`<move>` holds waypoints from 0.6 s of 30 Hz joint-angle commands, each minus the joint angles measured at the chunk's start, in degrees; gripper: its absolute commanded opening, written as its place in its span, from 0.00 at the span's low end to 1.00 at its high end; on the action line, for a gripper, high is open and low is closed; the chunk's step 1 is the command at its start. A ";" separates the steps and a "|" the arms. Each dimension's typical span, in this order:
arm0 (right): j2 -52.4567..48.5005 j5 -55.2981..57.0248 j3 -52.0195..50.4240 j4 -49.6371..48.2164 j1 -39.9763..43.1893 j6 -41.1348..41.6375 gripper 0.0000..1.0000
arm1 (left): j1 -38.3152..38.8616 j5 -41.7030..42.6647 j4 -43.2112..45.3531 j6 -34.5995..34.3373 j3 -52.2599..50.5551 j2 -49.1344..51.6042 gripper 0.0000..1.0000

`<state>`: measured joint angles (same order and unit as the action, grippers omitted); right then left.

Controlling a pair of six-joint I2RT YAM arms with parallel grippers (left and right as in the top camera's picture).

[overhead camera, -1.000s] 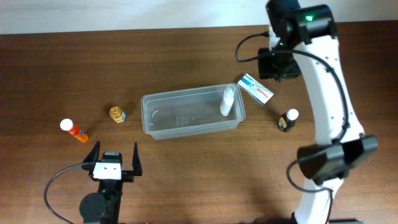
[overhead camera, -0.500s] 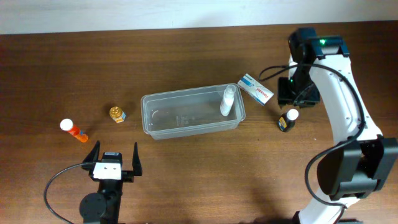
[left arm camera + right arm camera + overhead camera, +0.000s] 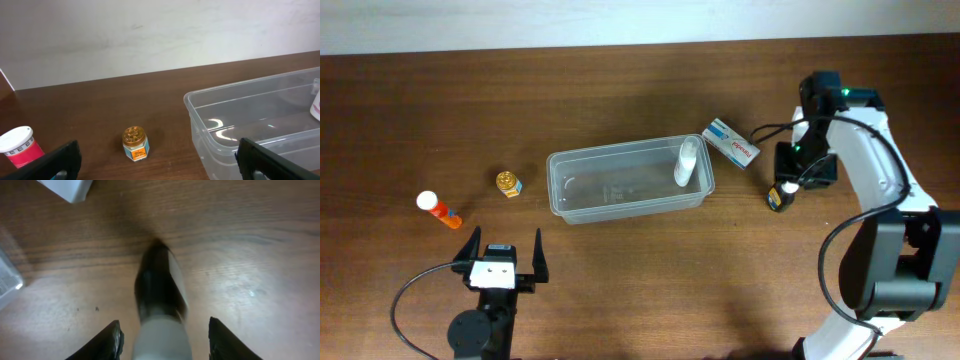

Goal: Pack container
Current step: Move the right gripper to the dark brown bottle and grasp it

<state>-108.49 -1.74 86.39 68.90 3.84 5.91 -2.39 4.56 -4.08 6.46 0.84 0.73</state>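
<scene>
The right arm is swinging down from the far side of the counter (image 3: 620, 80). A second ago it was hovering beyond the box (image 3: 731, 142); now its wrist is sitting right over the small dark bottle (image 3: 782, 193) with the white cap. In the wrist view the right fingers (image 3: 107, 342) are standing apart, one on each side of that bottle, with counter showing in both gaps, so they are straddling it and not yet gripping.

This looks like the lead-in to the next pick, with closing on the bottle as the likely next step. The container (image 3: 560, 190) is lying in the middle of the counter, well apart from the dark bottle, already holding one white bottle (image 3: 686, 162) at its right end.

Nothing else is shifting. The left fingers (image 3: 270, 162) are staying spread wide and empty at the near edge, and the gold-lidded jar (image 3: 508, 183) and the orange bottle (image 3: 437, 209) are lying where they were.
</scene>
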 commanded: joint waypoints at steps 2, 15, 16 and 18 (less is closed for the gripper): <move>0.35 -2.60 -4.02 -3.69 0.09 -1.66 0.48 | -0.39 0.61 -0.07 0.52 -0.33 -0.39 0.99; 0.35 -2.58 -6.36 -7.89 0.11 -1.66 0.18 | -0.39 0.61 -0.04 0.52 -0.33 -0.39 0.99; 0.35 -2.58 -6.36 -7.87 0.11 -1.66 0.18 | -0.39 0.61 -0.07 0.52 -0.33 -0.39 0.99; 0.35 -2.58 -6.34 -7.87 0.09 -1.66 0.17 | -0.39 0.61 -0.07 0.52 -0.33 -0.39 0.99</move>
<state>-108.44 -4.23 80.47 61.14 3.84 4.27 -2.39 4.56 -4.08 6.46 0.84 0.73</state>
